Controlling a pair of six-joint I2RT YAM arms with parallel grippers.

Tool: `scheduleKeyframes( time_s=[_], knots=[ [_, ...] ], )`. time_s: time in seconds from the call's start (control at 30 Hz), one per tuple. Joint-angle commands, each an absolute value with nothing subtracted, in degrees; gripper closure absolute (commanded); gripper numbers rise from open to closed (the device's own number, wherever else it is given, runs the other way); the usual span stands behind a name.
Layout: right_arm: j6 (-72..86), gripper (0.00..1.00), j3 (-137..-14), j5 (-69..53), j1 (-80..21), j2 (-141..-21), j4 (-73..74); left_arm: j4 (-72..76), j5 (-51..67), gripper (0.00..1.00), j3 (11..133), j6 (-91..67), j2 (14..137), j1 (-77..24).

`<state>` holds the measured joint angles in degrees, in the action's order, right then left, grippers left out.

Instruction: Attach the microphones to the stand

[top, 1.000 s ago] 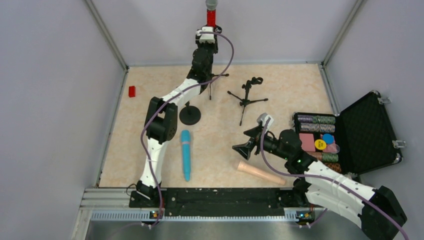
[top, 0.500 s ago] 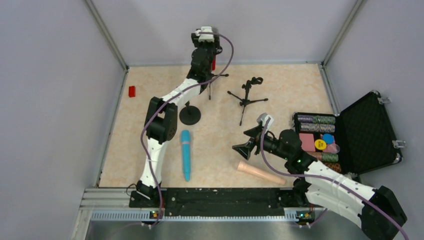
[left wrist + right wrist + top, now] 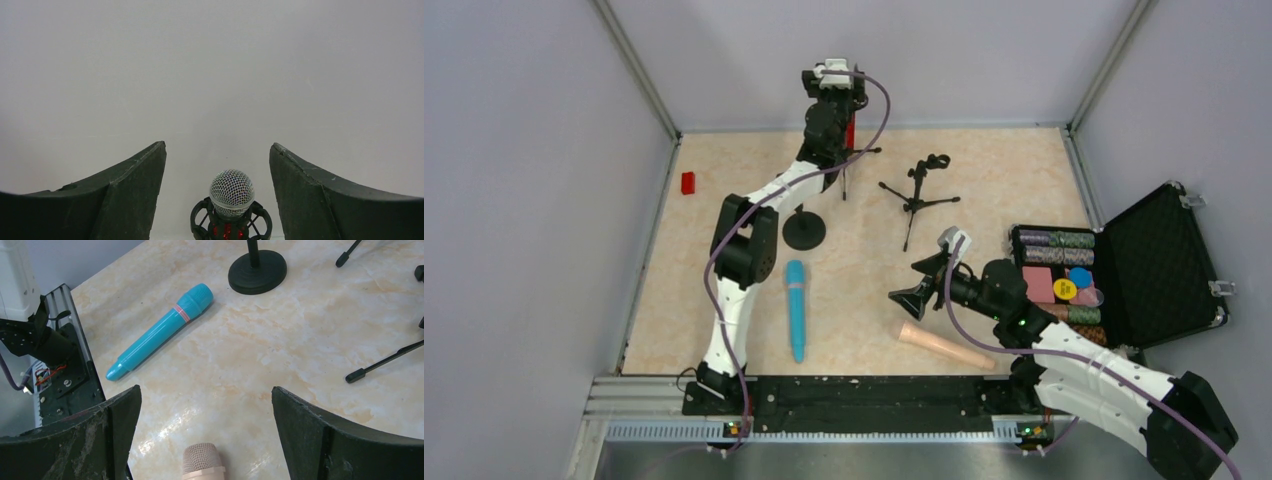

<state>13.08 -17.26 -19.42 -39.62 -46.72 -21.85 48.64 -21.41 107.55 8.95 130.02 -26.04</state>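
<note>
- Beige marbled tabletop (image 3: 994,170), grey walls; open chip case (image 3: 1164,265) at 3 o'clock.
- Red microphone (image 3: 231,192) sits in the stand clip (image 3: 197,222) at 12 o'clock; a second ago it was held high.
- Left gripper (image 3: 217,150): jaws now spread, clear of it.
- Right gripper (image 3: 205,392) is unchanged, wide open over the peach microphone (image 3: 201,460) at 5 o'clock; blue microphone (image 3: 160,332) at 7.

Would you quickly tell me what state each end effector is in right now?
Left end effector: open, clear of the red microphone.
Right end effector: open, holding nothing.
</note>
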Motion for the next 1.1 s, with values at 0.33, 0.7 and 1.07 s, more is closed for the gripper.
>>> scheduleKeyframes(
  time_s=[0.33, 0.7, 1.07],
  knots=[
    [14.96, 0.02, -17.19, -20.35, -39.90, -45.88, -25.11, 50.72, -8.99, 0.06, 93.38, 4.52, 111.70, -26.47],
    [18.15, 0.02, -16.24, -20.71, -39.90, -42.50, -25.16, 37.63, 10.37, 0.05, 78.44, -2.51, 94.13, -26.50],
    [21.10, 0.02, -14.61, -20.53, -39.91, -41.43, -25.41, 18.92, 22.94, 0.05, 66.90, -7.12, 82.28, -26.53]
  ],
)
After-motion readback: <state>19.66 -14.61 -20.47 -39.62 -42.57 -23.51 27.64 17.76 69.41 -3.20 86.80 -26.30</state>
